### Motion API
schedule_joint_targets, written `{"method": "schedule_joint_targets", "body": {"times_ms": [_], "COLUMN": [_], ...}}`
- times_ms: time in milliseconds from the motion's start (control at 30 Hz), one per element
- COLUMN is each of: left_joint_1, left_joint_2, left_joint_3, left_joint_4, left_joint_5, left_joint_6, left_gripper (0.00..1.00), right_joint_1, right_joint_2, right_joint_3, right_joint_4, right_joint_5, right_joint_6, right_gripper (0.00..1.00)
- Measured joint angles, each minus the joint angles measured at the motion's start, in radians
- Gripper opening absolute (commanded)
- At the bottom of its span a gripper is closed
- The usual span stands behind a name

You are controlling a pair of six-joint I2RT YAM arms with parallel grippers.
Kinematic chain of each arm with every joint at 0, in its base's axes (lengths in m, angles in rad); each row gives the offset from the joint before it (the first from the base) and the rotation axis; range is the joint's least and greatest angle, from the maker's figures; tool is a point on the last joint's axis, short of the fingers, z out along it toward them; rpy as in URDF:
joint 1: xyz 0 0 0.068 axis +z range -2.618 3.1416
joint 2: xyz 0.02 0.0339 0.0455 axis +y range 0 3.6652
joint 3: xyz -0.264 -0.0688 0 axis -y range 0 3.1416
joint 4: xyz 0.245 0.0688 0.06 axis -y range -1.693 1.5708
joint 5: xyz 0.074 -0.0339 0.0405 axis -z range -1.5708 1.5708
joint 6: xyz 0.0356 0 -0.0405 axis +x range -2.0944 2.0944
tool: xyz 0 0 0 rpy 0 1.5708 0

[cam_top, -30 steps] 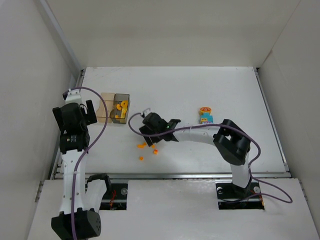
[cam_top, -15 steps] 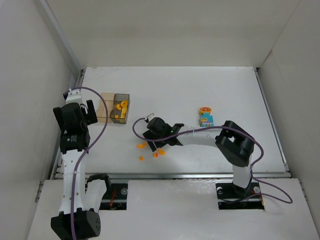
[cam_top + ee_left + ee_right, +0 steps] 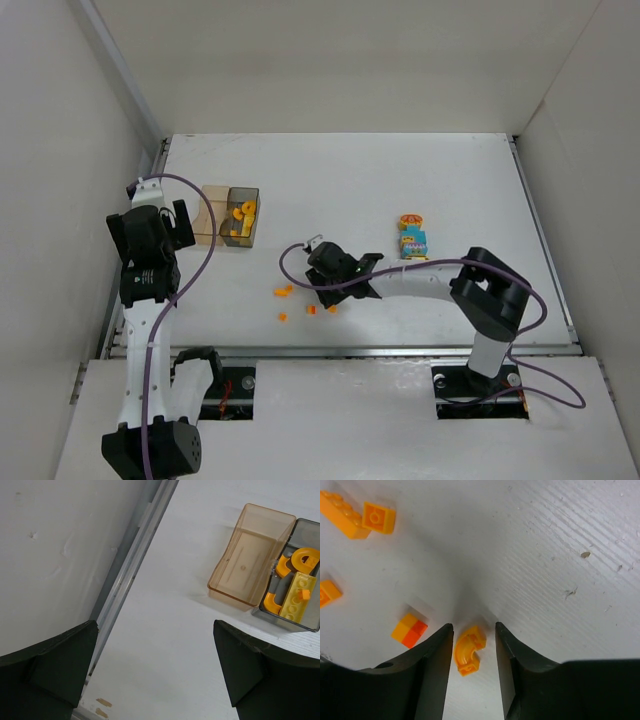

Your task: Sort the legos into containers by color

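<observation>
Orange curved plastic lego [image 3: 468, 655] lay on the white table [image 3: 450, 180] between the jaws of the right gripper [image 3: 474, 632], which had narrowed around it without yet pinching, starting a pick; the left gripper [image 3: 155, 655] stayed spread.

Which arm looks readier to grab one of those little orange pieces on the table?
Right. The right gripper straddles a curved orange piece; the left gripper hangs open beside the containers.

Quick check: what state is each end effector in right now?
Left end effector: open, empty.
Right end effector: jaws narrow, either side of the orange curved piece; whether it is gripped cannot be told.
</observation>
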Motion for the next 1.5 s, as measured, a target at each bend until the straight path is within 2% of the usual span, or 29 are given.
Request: {"method": "schedule_joint_targets", "body": {"times_ms": [67, 267, 400, 867, 1067, 1200, 1500], "left_joint_1": [0.000, 0.000, 0.000, -0.007, -0.007, -0.007, -0.018], "left_joint_2": [0.000, 0.000, 0.000, -0.006, -0.009, -0.009, -0.010], "left_joint_3": [0.000, 0.000, 0.000, -0.016, -0.021, -0.022, -0.035], "left_joint_4": [0.000, 0.000, 0.000, 0.002, 0.003, 0.003, 0.003], "left_joint_5": [0.002, 0.011, 0.016, 0.018, 0.018, 0.018, 0.016], "left_joint_6": [0.000, 0.000, 0.000, 0.000, 0.002, 0.002, 0.002], "left_gripper": [1.00, 1.00, 1.00, 1.00, 1.00, 1.00, 1.00], "right_joint_1": [0.000, 0.000, 0.000, 0.021, 0.063, 0.075, 0.080], "right_joint_2": [-0.008, -0.039, -0.075, -0.035, 0.017, 0.045, 0.049], "right_joint_3": [-0.005, -0.047, -0.092, -0.061, 0.009, 0.052, 0.086], "right_joint_4": [-0.006, 0.001, 0.013, 0.038, 0.005, -0.029, -0.091], "right_joint_5": [-0.003, -0.031, -0.050, -0.052, 0.010, 0.050, 0.099], "right_joint_6": [0.003, 0.011, 0.023, 0.048, 0.081, 0.100, 0.103], "right_gripper": [0.45, 0.56, 0.56, 0.35, 0.10, 0.00, 0.00]}}
